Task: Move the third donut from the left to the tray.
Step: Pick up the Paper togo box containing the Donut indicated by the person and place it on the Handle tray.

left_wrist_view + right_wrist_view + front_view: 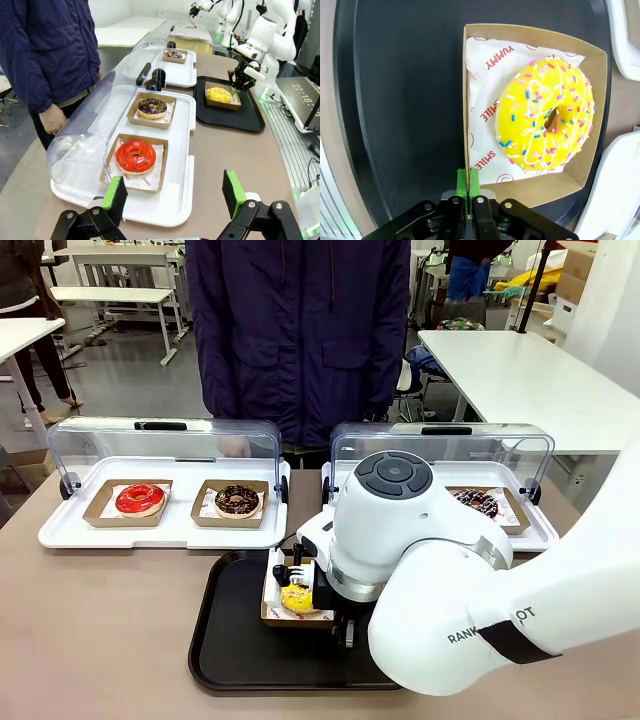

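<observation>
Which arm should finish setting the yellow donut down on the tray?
Right. Its hand is shut on the cardboard holder's wall, with the yellow donut over the black tray. The left hand hangs open by the red donut.

Black tray (225,655) at near centre of the brown table (90,630). On it: cardboard holder (272,616) with yellow donut (298,599), partly hidden by the right arm (470,590); black gripper (297,571) beside the donut, at the holder's wall, jaw state unclear. Behind: two white lidded trays, lids raised. Left one (70,532) holds red donut (140,499) and chocolate donut (237,500). Right one (540,536) holds chocolate donut (476,502). Person in a dark jacket (300,335) at the far edge.
</observation>
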Robot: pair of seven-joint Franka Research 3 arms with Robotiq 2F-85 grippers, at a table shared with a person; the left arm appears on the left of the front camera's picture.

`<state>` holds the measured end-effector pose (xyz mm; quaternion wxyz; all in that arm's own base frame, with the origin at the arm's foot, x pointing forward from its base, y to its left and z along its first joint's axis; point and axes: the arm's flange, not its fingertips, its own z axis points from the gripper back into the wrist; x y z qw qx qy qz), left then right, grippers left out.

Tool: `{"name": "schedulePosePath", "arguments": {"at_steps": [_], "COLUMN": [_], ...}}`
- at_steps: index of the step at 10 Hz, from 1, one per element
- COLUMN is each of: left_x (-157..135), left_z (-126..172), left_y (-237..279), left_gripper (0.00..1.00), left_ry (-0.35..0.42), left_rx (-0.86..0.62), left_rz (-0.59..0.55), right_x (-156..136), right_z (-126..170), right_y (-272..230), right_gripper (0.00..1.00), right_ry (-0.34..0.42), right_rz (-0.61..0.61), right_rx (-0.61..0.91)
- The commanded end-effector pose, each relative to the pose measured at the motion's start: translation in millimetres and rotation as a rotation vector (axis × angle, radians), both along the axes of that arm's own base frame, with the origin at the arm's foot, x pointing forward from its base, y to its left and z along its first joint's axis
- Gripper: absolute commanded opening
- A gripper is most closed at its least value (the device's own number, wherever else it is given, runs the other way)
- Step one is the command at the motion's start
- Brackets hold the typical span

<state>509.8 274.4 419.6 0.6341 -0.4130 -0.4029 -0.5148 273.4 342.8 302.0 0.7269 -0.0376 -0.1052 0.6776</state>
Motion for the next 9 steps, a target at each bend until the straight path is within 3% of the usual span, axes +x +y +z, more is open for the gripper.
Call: {"name": "schedulePosePath", "arguments": {"at_steps": [1,2,3,5,6,8,9], "left_x": [-2,-2,-2,-2,-2,-2,-2], "left_z": [2,2,2,2,2,2,2], "left_y": [-2,-2,-2,-2,-2,-2,-2], "left_gripper": [1.00,1.00,1.00,1.00,1.00,1.00,1.00], "left_ry": [0.001,0.001,0.001,0.001,0.001,0.001,0.001], "left_rx": [0.007,0.007,0.007,0.007,0.007,0.007,0.007], "left_rz": [-0.005,-0.005,-0.005,-0.005,-0.005,-0.005,-0.005], "right_x": [-16,-16,-15,-15,-14,-13,-10], "right_z": [-6,-6,-4,9,20,50,62], "right_y": [-30,-30,-31,-30,-30,-30,-30], "right_gripper": [0.58,0.59,1.00,1.00,0.82,1.00,1.00], "right_ry": [0.024,0.021,0.023,0.014,0.012,0.019,0.022], "right_rz": [0.028,0.027,0.028,0.020,0.019,0.016,0.012], "right_rx": [0.013,0.014,0.015,0.027,0.033,0.067,0.067]}}
